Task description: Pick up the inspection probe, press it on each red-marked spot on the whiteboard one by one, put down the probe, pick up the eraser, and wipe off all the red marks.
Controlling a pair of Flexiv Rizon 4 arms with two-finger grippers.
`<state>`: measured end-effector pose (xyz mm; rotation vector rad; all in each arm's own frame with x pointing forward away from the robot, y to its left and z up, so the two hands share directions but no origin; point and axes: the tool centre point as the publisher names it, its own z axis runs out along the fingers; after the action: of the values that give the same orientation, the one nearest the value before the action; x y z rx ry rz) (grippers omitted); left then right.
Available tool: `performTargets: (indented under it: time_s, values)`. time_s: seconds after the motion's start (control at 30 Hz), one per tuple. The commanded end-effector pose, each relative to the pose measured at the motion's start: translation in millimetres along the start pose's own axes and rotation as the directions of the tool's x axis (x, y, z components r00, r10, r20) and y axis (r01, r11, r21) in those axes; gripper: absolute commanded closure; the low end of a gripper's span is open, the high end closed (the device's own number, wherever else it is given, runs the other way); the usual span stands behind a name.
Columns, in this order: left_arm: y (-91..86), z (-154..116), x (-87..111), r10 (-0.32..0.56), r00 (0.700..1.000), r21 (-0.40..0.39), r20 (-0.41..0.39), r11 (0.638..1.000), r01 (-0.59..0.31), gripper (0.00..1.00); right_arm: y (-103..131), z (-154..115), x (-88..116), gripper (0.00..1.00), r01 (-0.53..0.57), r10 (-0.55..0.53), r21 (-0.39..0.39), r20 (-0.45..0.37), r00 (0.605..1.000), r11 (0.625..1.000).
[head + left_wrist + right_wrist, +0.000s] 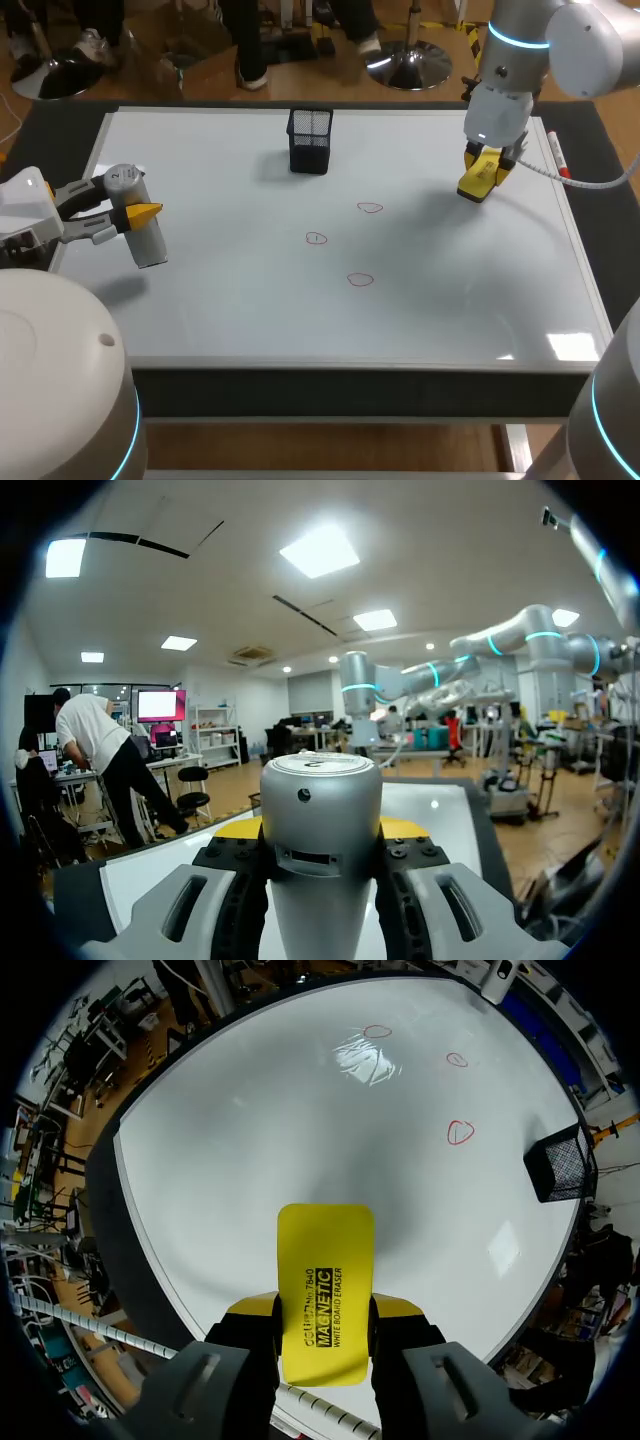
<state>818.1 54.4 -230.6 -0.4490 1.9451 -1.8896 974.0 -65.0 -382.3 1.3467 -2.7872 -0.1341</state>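
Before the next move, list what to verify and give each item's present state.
1. probe clamped in left tool, a finger on each side: ok.
2. eraser clamped in right tool: ok.
3. Three red marks visible and unwiped on whiteboard: ok.
4. Probe put down while eraser is held: not ok, both are held.
5. Each mark already pressed with the probe: cannot tell.
6. mesh holder stands clear of the way from either tool to the marks: ok.
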Motion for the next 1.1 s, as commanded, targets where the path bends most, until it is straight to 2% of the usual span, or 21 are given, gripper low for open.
performTargets:
  time_s: [0.03, 0.43, 0.77, 0.97, 1.1]
  values:
    - [-1.1, 0, 0.2, 0.001, 1.0, 0.001, 0.001, 1.0, -0.001, 1.0, 21, -6, -10, 1.0, 0.048, -0.048, 0.019, -0.01, 0.999, 0.999]
    - [-1.1, 0, 0.2, 0.001, 1.0, 0.001, 0.001, 1.0, -0.001, 1.0, 94, -9, -62, 1.0, 0.261, -0.26, 0.029, -0.027, 0.965, 0.965]
    - [-1.1, 0, 0.2, 0.001, 1.0, 0.001, 0.001, 1.0, -0.001, 1.0, 164, -2, -115, 1.0, 0.438, -0.437, 0.023, -0.039, 0.898, 0.899]
    - [-1.1, 0, 0.2, 0.001, 1.0, 0.001, 0.001, 1.0, -0.001, 1.0, 199, 3, -144, 1.0, 0.517, -0.517, 0.008, -0.028, 0.856, 0.856]
    - [-1.1, 0, 0.2, 0.001, 1.0, 0.001, 0.001, 1.0, -0.001, 1.0, 221, 8, -157, 1.0, 0.54, -0.54, -0.008, -0.034, 0.841, 0.841]
